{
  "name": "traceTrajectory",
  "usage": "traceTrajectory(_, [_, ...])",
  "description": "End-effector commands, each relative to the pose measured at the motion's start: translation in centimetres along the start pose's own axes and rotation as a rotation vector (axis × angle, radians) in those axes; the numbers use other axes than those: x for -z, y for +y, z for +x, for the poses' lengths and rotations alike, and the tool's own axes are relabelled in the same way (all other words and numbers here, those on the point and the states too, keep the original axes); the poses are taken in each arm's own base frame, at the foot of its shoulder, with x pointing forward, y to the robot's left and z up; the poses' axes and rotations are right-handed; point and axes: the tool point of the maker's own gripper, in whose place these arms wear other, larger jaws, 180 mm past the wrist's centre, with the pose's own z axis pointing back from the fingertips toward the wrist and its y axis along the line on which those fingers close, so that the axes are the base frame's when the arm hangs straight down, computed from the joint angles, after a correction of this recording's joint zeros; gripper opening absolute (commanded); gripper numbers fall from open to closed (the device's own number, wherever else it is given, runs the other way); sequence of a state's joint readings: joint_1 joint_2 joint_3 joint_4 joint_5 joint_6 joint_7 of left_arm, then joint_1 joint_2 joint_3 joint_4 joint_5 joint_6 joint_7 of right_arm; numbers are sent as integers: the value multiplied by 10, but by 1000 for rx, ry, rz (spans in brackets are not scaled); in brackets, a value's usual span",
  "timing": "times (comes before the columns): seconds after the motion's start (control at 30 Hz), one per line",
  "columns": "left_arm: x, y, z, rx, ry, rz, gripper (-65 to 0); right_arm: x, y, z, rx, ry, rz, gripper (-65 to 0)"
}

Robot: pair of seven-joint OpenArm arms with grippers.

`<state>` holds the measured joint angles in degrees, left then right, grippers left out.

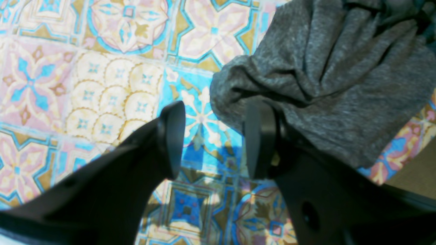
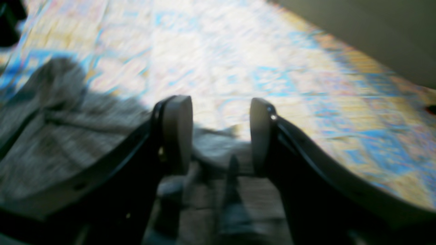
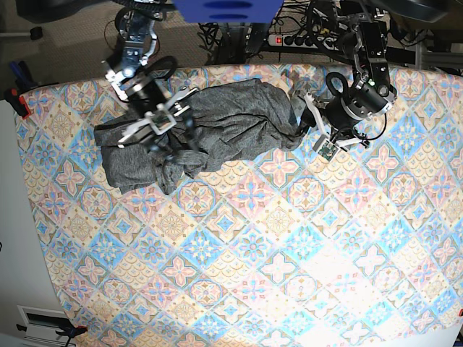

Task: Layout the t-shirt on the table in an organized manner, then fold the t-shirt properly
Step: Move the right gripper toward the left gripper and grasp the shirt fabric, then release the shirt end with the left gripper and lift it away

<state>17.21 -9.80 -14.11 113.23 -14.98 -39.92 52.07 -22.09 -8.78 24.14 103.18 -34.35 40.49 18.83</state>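
Two grippers, both with jaws apart and holding nothing: the left gripper [image 1: 211,139] hangs beside a bunched end of the shirt [image 3: 217,126], and the right gripper [image 2: 221,136] hovers over its other end. The shirt lies crumpled in a long heap at the far edge of the table [image 3: 289,260]. Judging by this, spreading has barely begun; flattening and every fold remain.

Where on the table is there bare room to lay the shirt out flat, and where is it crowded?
Bare room: the whole near stretch of the table, below the t-shirt, and the cloth right of the left hand. Crowded: the far edge, where the crumpled t-shirt lies with the right hand over its one end and the left hand at the other.
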Motion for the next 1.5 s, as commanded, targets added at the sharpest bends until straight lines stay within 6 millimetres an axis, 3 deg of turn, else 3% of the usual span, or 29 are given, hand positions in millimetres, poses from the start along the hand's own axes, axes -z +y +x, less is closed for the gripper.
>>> traceTrajectory(0.0, [-2,0,10,5,-39,-2,-368,-3,-16,23,-5,-90,-49,-401])
traceTrajectory(0.23, [-3,0,9,5,-38,-2,-368,-14,-40,18,12,-86,-128,-650])
traceTrajectory(0.43, [-3,0,9,5,-38,-2,-368,4,-88,19,2,-127,-227,-650])
traceTrajectory(0.57, [-3,-1,8,3,-35,-4,-368,6,-96,1,44,-104,-249,-650])
traceTrajectory(1.0, [-3,-1,8,3,-34,-4,-368,10,-54,-89,292,62,-195,-650])
traceTrajectory(1.27, [1,-8,11,-21,-51,-17,-368,13,-55,-73,171,73,-159,-650])
traceTrajectory(1.33, [1,-9,12,-23,-52,-18,-368,19,-43,-66,158,61,-118,-650])
traceTrajectory(1.47, [2,-12,13,-34,-59,-23,-368,18,0,-58,153,65,-6,-650])
